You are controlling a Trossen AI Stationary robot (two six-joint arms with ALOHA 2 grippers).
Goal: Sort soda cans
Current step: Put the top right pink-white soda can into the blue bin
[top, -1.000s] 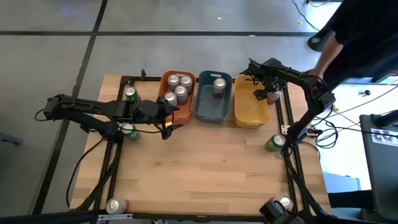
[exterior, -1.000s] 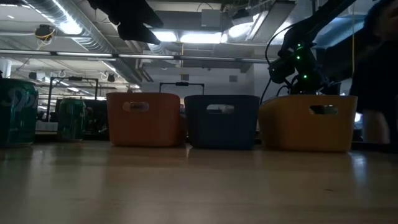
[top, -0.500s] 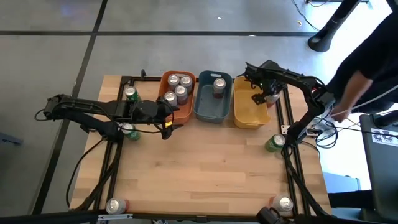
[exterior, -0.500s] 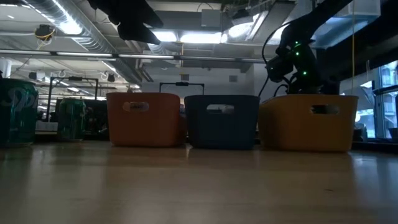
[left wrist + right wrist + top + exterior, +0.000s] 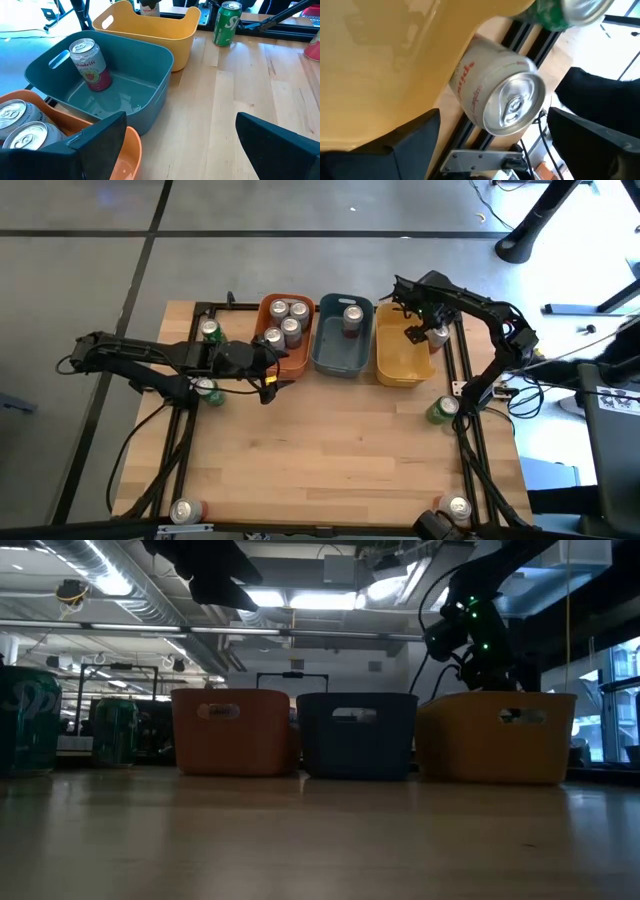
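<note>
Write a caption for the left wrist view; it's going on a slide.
Open left gripper faces a blue bin holding one soda can.

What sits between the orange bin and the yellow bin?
The grey-blue bin sits between the orange bin and the yellow bin, holding one upright can. The high view shows it; the left wrist view confirms.

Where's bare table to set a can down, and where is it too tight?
Free: the wooden table in front of the three bins, between the green can by the right rail and the green can under the left arm. The yellow plastic bin looks empty. Crowded: the orange bin with four cans, and around the right gripper beside the yellow bin.
</note>
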